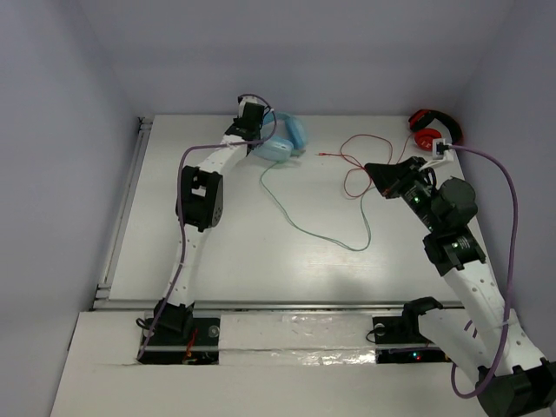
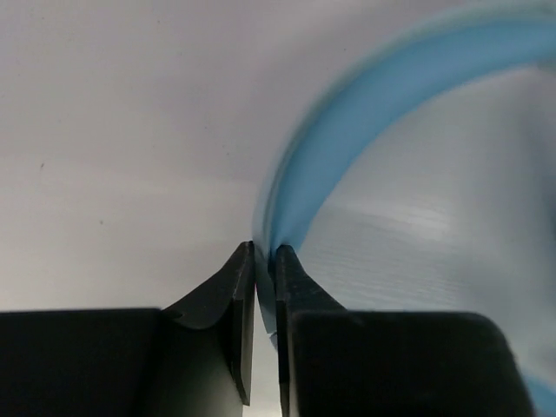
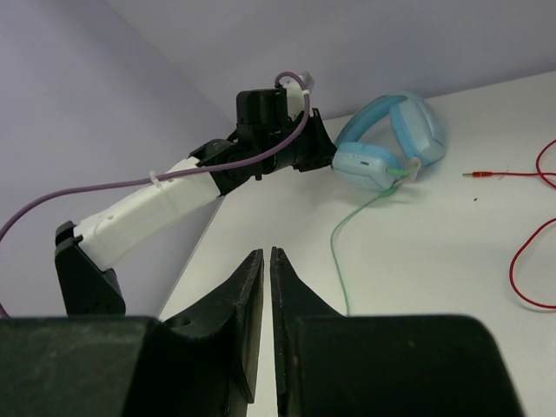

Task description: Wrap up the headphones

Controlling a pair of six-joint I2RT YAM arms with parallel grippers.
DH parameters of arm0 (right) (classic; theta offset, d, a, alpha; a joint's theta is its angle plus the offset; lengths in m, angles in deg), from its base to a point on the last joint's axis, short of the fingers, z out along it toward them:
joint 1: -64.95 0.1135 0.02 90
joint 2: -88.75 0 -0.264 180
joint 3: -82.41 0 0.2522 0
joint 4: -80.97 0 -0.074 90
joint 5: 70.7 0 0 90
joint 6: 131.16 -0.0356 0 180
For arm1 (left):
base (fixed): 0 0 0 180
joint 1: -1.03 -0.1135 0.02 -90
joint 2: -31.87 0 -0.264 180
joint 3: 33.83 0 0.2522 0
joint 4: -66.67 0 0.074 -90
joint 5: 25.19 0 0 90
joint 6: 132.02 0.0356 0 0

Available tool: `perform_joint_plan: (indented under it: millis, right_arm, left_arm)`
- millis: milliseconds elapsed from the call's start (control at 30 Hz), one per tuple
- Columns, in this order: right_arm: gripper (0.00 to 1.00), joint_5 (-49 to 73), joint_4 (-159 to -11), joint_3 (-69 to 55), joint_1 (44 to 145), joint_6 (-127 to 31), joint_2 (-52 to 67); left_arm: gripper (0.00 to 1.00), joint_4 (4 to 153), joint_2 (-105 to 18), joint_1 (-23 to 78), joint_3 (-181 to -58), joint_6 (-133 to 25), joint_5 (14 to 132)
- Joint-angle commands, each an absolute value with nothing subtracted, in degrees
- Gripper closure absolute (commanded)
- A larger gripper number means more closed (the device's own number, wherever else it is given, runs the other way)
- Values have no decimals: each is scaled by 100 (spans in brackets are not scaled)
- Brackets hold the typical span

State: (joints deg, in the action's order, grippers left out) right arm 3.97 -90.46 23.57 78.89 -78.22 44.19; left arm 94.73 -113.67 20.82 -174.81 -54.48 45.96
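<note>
The light blue headphones (image 1: 287, 143) lie at the back of the table, left of centre, and also show in the right wrist view (image 3: 391, 139). Their thin green cable (image 1: 304, 228) runs from a cup forward and right across the table to about the middle; it shows in the right wrist view (image 3: 343, 252). My left gripper (image 1: 261, 130) is shut on the blue headband (image 2: 365, 113), pinched between its fingertips (image 2: 265, 254). My right gripper (image 1: 382, 172) hovers at the right, well apart from the blue headphones; its jaws (image 3: 266, 254) are shut with nothing between them.
Small red headphones (image 1: 432, 130) lie in the back right corner. Their red cable (image 1: 356, 169) loops over the table just left of my right gripper and shows in the right wrist view (image 3: 521, 261). Purple walls enclose the table at the back and sides.
</note>
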Motion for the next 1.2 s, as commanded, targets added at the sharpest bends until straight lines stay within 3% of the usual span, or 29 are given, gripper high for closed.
perform_joint_plan:
  millis: [0, 400, 533, 633, 867, 1167]
  right_arm:
    - [86, 304, -9336, 2313, 7875, -7719, 4437]
    - [86, 331, -9274, 2304, 7875, -7693, 4551]
    - [86, 304, -9283, 2321, 7875, -7693, 4560]
    - [86, 287, -9292, 2312, 7875, -7693, 4533]
    - [86, 304, -9292, 2313, 7875, -7684, 4472]
    - [86, 313, -9309, 2313, 7875, -7675, 4410]
  left_arm:
    - [100, 9494, -10701, 2177, -16995, -5467, 4679]
    - [100, 8720, -8769, 2353, -14631, -6170, 5014]
    - [59, 8754, -8564, 2353, -14480, -6162, 4891]
    - [49, 8869, -8608, 2353, -14621, -6004, 4715]
    - [45, 9729, -9618, 2353, -16103, -5371, 4987]
    - [39, 9923, -10409, 2301, -16789, -4440, 5515]
